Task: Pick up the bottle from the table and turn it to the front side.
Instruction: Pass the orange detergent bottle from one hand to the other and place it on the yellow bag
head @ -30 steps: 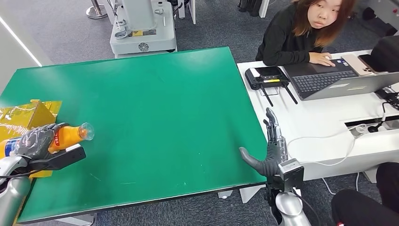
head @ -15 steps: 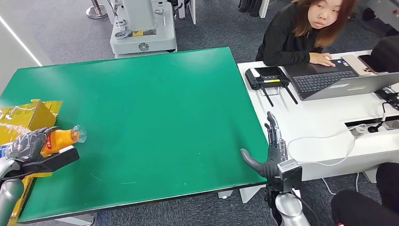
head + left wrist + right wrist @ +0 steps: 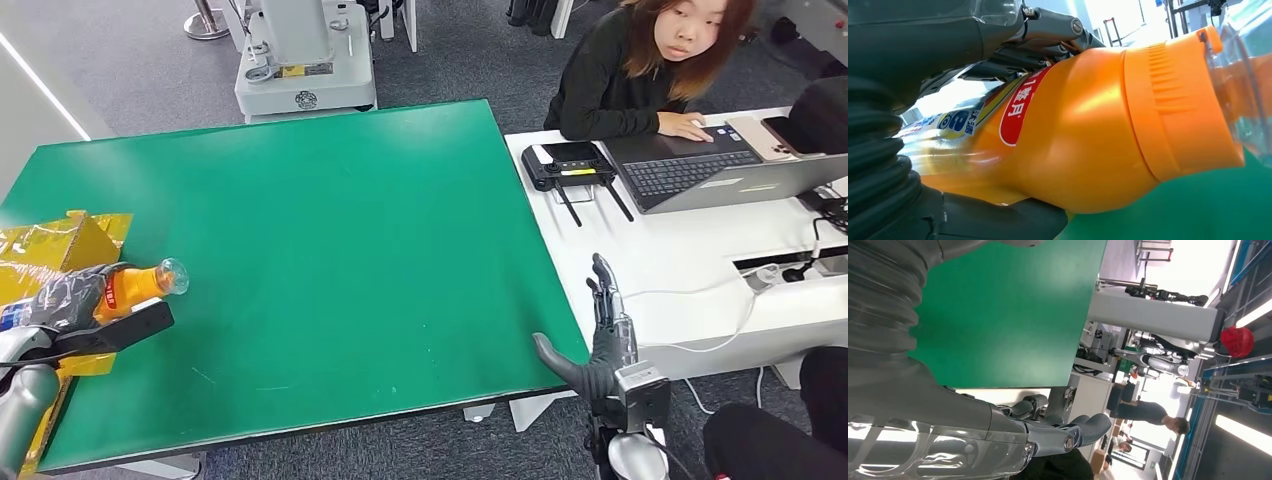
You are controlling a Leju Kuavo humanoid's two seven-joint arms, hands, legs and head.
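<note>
Head view: the left hand (image 3: 62, 300) grips the orange drink bottle (image 3: 135, 285) at the left edge of the green bench (image 3: 330, 250), beside a yellow carton (image 3: 60, 245).
Bottle position: lying near level in the grip, clear cap end (image 3: 175, 274) pointing toward the middle of the bench; whether it touches the bench surface cannot be told.
Left wrist view: orange bottle body (image 3: 1073, 135) with a red label patch (image 3: 1020, 107) and a blue and yellow printed band; dark fingers (image 3: 1048, 37) wrap over it, thumb beneath. Fingers closed on the bottle.
Right hand: right hand (image 3: 600, 335) held upright at the near right corner of the bench, fingers (image 3: 605, 290) straight and close together, thumb out to the side, holding nothing; the right wrist view agrees.
Surroundings: a person sits at a laptop (image 3: 720, 165) on the white desk (image 3: 680, 250) to the right.
Step in hand: judged as pick-up achieved, turning not yet complete.
Next move calls for: rotating the bottle about its long axis until the front label faces the robot, with the grip kept firm so the smooth body does not slip.
</note>
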